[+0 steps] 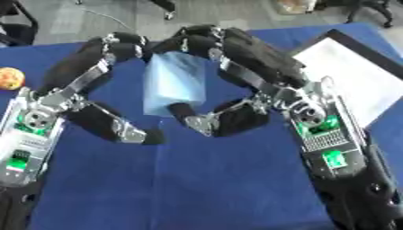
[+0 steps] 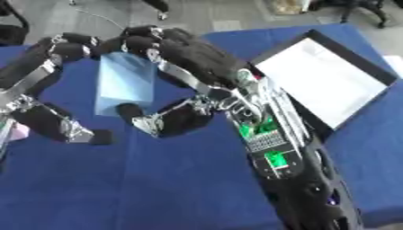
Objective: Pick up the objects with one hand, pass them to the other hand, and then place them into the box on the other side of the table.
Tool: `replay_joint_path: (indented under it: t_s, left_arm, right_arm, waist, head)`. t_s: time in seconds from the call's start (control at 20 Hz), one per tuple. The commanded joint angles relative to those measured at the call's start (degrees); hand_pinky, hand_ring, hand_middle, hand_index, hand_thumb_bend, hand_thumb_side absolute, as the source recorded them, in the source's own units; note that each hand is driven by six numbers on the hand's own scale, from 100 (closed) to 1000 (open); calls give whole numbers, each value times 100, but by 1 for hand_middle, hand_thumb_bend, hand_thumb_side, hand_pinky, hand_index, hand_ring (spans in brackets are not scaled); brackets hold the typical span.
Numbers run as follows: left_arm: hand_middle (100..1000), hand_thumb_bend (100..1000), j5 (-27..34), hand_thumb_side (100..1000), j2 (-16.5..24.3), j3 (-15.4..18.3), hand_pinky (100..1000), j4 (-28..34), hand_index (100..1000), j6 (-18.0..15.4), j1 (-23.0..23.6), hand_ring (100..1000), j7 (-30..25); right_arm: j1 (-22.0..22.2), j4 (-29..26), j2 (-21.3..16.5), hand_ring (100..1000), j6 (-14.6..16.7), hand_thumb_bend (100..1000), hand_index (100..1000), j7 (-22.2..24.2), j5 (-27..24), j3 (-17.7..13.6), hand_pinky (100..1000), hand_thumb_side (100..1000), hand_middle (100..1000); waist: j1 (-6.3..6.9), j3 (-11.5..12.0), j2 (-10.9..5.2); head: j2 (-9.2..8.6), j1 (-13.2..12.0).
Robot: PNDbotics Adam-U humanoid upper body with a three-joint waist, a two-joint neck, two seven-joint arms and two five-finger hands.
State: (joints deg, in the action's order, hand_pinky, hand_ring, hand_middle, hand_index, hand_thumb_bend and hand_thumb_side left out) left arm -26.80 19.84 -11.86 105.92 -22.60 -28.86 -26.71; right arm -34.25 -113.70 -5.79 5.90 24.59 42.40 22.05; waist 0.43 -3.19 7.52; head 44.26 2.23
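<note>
A light blue block [image 1: 173, 83] hangs upright above the blue table, between my two hands. My right hand [image 1: 260, 67] is shut on it, fingers curled over its top edge and thumb [image 1: 185, 112] pressed against its lower end. My left hand [image 1: 87, 76] arches round the block's left side. Its fingertips [image 1: 130, 45] reach the block's upper left corner, while its thumb [image 1: 145, 134] hangs below the block and apart from it. The box [image 2: 330, 81], black-rimmed with a white inside, lies at the right of the table.
An orange ball [image 1: 9, 78] lies at the table's left edge. The blue cloth [image 1: 197, 188] covers the table in front of the hands. Grey floor and dark chair legs show beyond the far edge.
</note>
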Motion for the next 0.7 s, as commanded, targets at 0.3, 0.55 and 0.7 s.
replay_joint_path:
  t_s: [0.3,0.55,0.7]
  left_arm:
    - [708,915,-383,563,272,37,842,8,870,-65,-27,670,-217]
    - [702,899,-519,562,161,169,840,-282,871,130,20,659,100]
    - [692,886,-540,568,52,287,839,-477,866,312,22,649,353]
  right_arm:
    - [-80,-14,-13,581,-181,100,485,-367,-179,-181,695,100,177]
    - [-44,-81,-16,581,-239,100,487,-395,-372,-195,693,100,176]
    - [-32,-88,-12,581,-218,100,488,-394,-469,-182,692,100,176]
  waist:
    - [-15,-13,-84]
    - [-26,-27,-84]
    - [-26,-29,-81]
  head:
    - [-14,30]
    - [-14,27]
    - [-14,43]
